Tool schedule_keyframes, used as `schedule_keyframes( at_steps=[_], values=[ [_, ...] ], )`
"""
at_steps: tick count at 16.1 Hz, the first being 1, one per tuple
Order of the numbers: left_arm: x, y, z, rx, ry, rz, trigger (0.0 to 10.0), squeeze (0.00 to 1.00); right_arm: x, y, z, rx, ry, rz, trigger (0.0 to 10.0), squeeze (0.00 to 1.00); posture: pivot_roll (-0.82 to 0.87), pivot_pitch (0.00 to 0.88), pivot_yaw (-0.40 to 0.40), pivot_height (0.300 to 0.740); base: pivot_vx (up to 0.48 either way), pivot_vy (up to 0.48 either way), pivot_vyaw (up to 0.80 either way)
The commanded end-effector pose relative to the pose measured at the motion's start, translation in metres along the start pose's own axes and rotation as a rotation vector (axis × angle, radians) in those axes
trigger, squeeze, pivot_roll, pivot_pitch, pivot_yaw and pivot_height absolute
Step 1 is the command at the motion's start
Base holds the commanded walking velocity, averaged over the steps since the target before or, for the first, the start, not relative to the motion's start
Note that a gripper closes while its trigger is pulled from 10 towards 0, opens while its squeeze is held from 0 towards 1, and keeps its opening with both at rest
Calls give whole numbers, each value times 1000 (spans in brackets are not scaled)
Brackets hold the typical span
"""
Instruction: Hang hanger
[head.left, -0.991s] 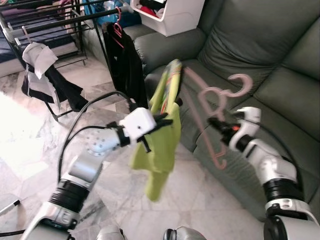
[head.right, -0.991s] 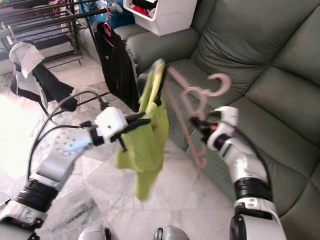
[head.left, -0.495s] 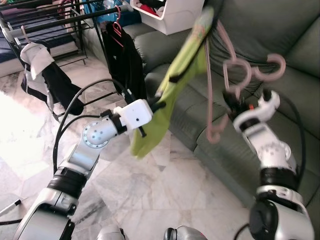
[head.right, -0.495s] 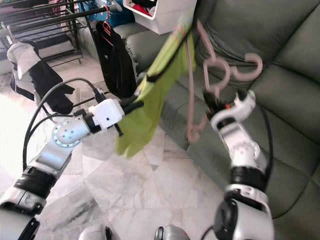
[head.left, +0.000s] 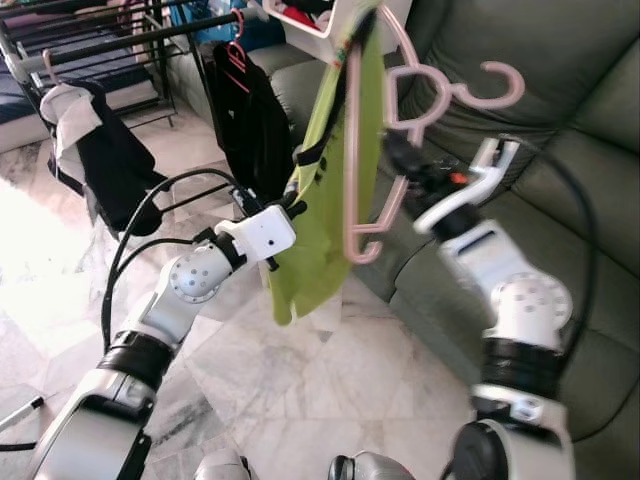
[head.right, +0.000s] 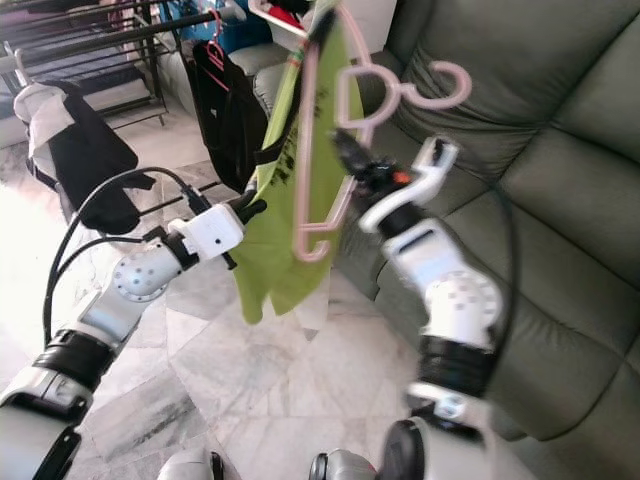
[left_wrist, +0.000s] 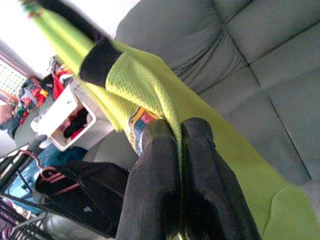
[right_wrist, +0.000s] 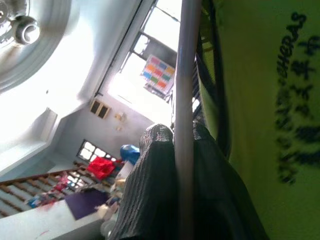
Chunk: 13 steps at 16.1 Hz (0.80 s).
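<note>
Both arms are raised in front of the grey sofa (head.left: 560, 120), with a lime-green shirt (head.left: 335, 190) stretched between them. The left hand (head.left: 292, 208) has its two black fingers (left_wrist: 155, 190) pressed tight together on a fold of the green cloth, low on the garment's side, so the fabric runs up and away from it towards the top of the view. The right hand (head.left: 398, 160) is lifted higher, near the sofa's backrest, and its fingers (right_wrist: 150, 195) are clamped flat on a slim pink bar of the pink hanger (head.left: 400, 120). That hanger is held up in the air with its hook (head.left: 495, 88) pointing off towards the sofa cushions, well apart from any rail, and its long pink arm (head.left: 352, 150) runs down alongside the shirt, ending in a small upturned curl. The shirt's upper end hangs at the hanger's top, up near the white basket (head.left: 330, 12) on the sofa arm; whether it is properly threaded onto the hanger I cannot tell. Behind the left arm stands a black drying rack (head.left: 100, 40), with a black garment (head.left: 245, 120) hanging from a red hanger (head.left: 236, 55) and a black-and-white piece of clothing (head.left: 85, 140) draped further along. The floor (head.left: 300, 400) is pale marble tile.
</note>
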<state>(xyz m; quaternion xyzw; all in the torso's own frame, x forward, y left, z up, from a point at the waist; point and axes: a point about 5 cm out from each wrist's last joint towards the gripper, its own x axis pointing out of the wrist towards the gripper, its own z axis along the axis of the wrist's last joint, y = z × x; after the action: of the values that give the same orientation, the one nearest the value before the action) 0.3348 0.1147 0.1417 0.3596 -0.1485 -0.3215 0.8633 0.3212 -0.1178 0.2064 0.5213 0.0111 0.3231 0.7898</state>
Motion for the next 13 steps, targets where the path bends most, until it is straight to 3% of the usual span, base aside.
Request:
schedule_keyframes(
  at_steps=[1, 2, 4, 6, 7, 10, 11, 13],
  values=[
    [3, -2, 2, 16, -15, -11, 10000, 0, 1, 11, 8, -32, -37, 38, 10000, 0, -100, 43, -69, 740, 0, 0, 0],
    [6, 1, 8, 36, -48, 34, 10000, 0, 4, 9, 1, -3, -30, -21, 10000, 0, -98, 43, -70, 740, 0, 0, 0],
    [8, 9, 15, 36, -84, 97, 10000, 0, 2, -17, -1, -74, -62, -249, 10000, 0, -93, 42, -73, 740, 0, 0, 0],
    [3, 19, 4, 64, -36, 121, 10000, 0, -20, -34, -8, -268, 125, -275, 10000, 0, -87, 44, -75, 740, 0, 0, 0],
    [1, 22, 1, 71, -23, 123, 10000, 0, -27, -37, -8, -312, 164, -274, 10000, 0, -87, 44, -75, 740, 0, 0, 0],
    [-9, 43, -12, 95, 44, 168, 10000, 0, -71, -59, -11, -524, 481, -314, 10000, 0, -96, 47, -70, 740, 0, 0, 0],
    [-10, 53, -14, 94, 63, 192, 10000, 0, -98, -72, -13, -619, 659, -355, 10000, 0, -96, 47, -69, 740, 0, 0, 0],
    [-9, 61, -15, 100, 75, 200, 10000, 0, -127, -81, -8, -688, 819, -356, 10000, 0, -97, 48, -64, 740, 0, 0, 0]
  ],
)
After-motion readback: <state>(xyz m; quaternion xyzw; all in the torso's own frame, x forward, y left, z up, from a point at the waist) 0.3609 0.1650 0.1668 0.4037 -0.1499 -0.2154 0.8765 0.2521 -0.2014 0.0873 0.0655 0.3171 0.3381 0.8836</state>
